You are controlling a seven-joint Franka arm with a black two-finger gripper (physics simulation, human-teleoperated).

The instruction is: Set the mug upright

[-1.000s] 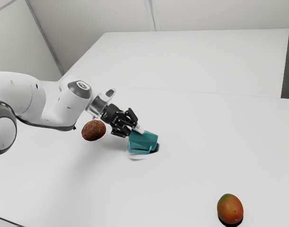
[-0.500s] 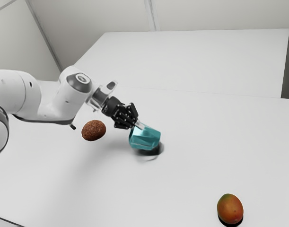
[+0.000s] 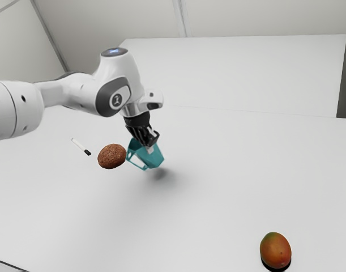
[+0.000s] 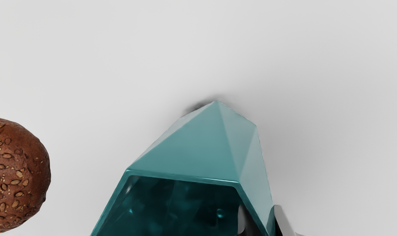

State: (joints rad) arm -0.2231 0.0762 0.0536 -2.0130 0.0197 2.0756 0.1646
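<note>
Across the whole lower part of the exterior view spreads the white counter (image 3: 218, 198). The white arm (image 3: 119, 82) enters from between nine and ten o'clock, then bends down to the black gripper (image 3: 150, 147). The gripper is closed on one wall of the teal mug (image 3: 154, 159), one finger inside the cup and the other outside, parted by little more than that wall. Faceted and handled, the mug is tilted, not upright: its base points toward four o'clock, its mouth toward ten, its handle (image 3: 137, 165) toward eight. Going by the shadow under it, it seems to be slightly off the counter.

At nine o'clock from the mug, near it, rests a brown seeded bread roll (image 3: 112, 156); in the wrist view it lies on the side away from the pinched wall. At four o'clock, well apart, sits a green-and-orange mango (image 3: 276, 250). Beyond the roll, toward ten o'clock, lies a slim white marker (image 3: 79, 145) with a black end.
</note>
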